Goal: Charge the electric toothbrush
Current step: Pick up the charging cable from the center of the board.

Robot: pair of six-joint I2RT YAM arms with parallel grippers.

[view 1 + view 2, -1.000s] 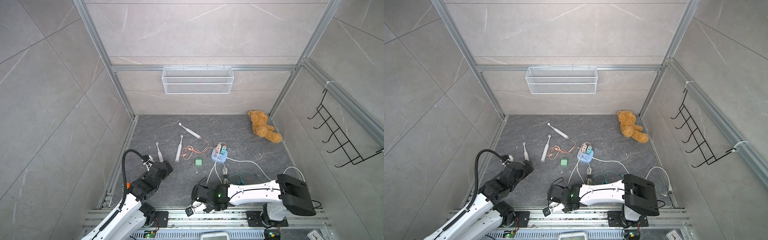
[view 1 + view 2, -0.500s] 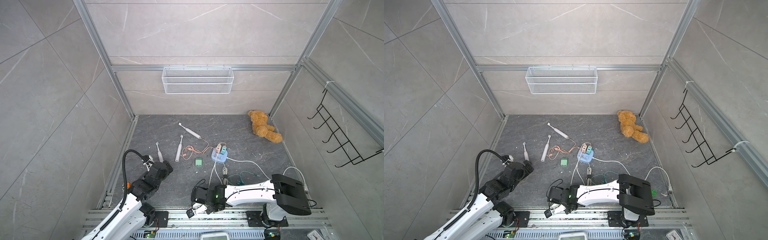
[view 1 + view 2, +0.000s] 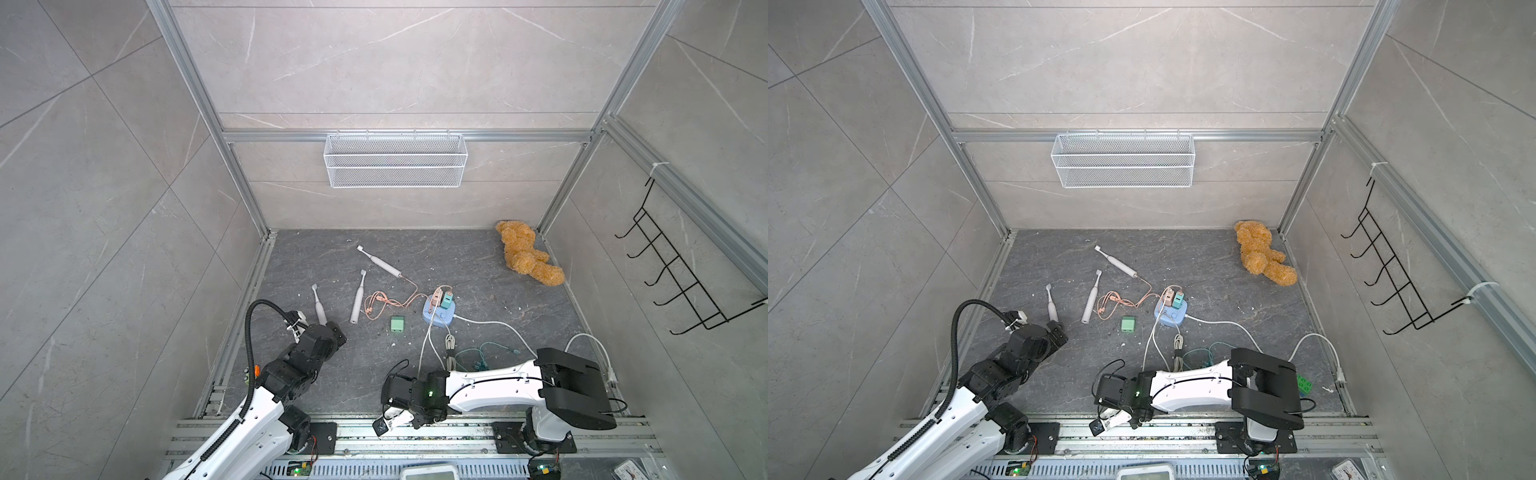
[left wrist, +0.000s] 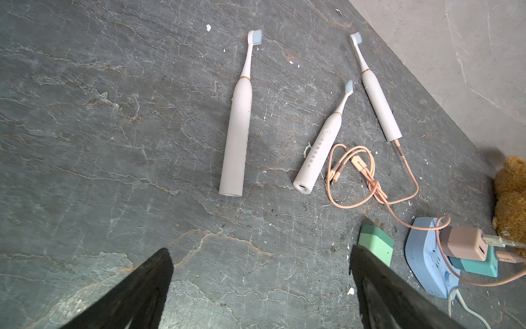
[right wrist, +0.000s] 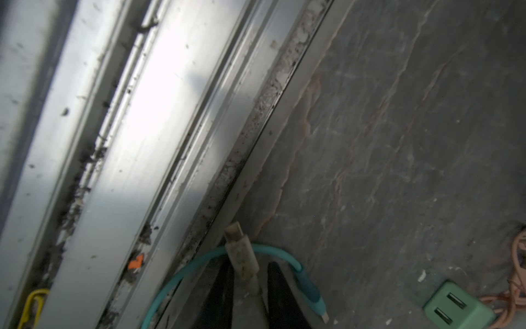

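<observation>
Left hand (image 4: 260, 256) spread wide, up over the dark counter (image 4: 85, 142). Black fingers (image 4: 142, 290) far apart, with the first toothbrush (image 4: 237, 136) just ahead of them. Right hand (image 5: 250, 273) closing around a grey plug (image 5: 240, 253), low down by the metal rail (image 5: 142, 128) at the near edge of the counter. Plug tip poking out past the fingers, over a loop of teal cable (image 5: 199, 259).

Three white toothbrushes lying flat on the counter, brush ends toward the back wall. Nearest the left hand: the first toothbrush, apart from the other two. Next along: the middle toothbrush (image 4: 318, 153), buttons up, with the hole in its bottom end showing. Farther back: the last toothbrush (image 4: 381, 108), with a pink cable (image 4: 370, 182) stuck in its bottom end. More of that pink cable bunched in a messy loop just beside the middle toothbrush, then on to a pink charger (image 4: 461, 242) plugged into a blue power strip (image 4: 421, 256). Teal charger (image 4: 478, 265) on the strip too, touching the pink one. Green block (image 4: 375, 242) with prongs on the counter, just beside the strip.

Seen in both top views: teddy bear (image 3: 528, 257) in the far corner, well apart from the brushes, and a wire basket (image 3: 395, 166) up on the back wall.
</observation>
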